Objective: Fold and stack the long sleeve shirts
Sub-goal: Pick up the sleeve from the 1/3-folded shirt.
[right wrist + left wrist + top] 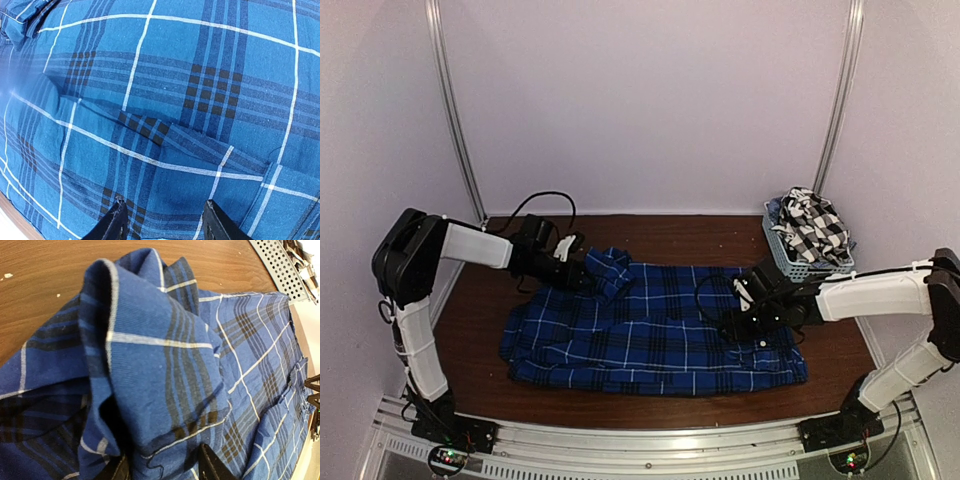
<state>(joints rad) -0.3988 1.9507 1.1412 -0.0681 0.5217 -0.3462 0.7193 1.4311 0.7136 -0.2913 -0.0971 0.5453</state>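
Blue plaid shirt (pixel 650 330): spread flat across middle of table (pixel 700 232), cloth bunched up into a raised heap at far left.
Left gripper (pixel 582 276): at the far-left heap, fingers (pixel 212 465) partway apart on either side of a raised fold; pinched or not, cannot tell.
Right gripper (pixel 732 328): low over right part of the plaid cloth, jaws standing apart, nothing between them.
Black-and-white check shirt (pixel 815 225): crumpled in grey basket (pixel 788 262), far right corner.
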